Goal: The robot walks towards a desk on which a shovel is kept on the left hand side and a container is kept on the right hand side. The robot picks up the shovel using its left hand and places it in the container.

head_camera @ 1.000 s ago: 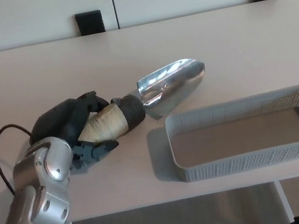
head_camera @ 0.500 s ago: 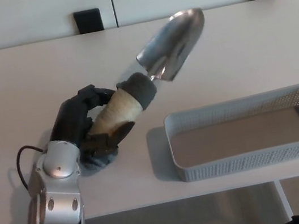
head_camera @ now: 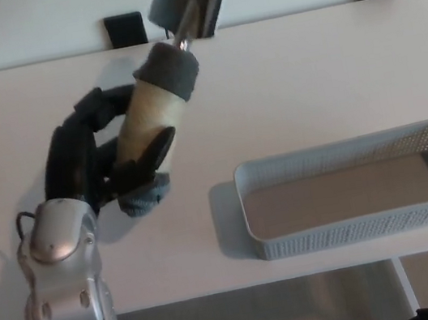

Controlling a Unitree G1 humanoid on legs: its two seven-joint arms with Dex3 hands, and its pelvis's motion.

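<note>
Pickup is done: the left hand [head_camera: 108, 165] is wrapped around the tan handle of the shovel [head_camera: 161, 87], with its fingers closed on the grip and the tool clear of the desk [head_camera: 331, 75]. The shovel stands steeply tilted, blade uppermost and partly cut off by the top edge of the head view. It sits over the desk's left half, well apart from the container [head_camera: 356, 222].

Placement is not yet done. Judged from this position, the carry rightward, the lowering and the release all remain.

The container, a grey mesh tray on the right near the front edge, is empty; only its bare floor shows. The right hand is barely in view.
</note>
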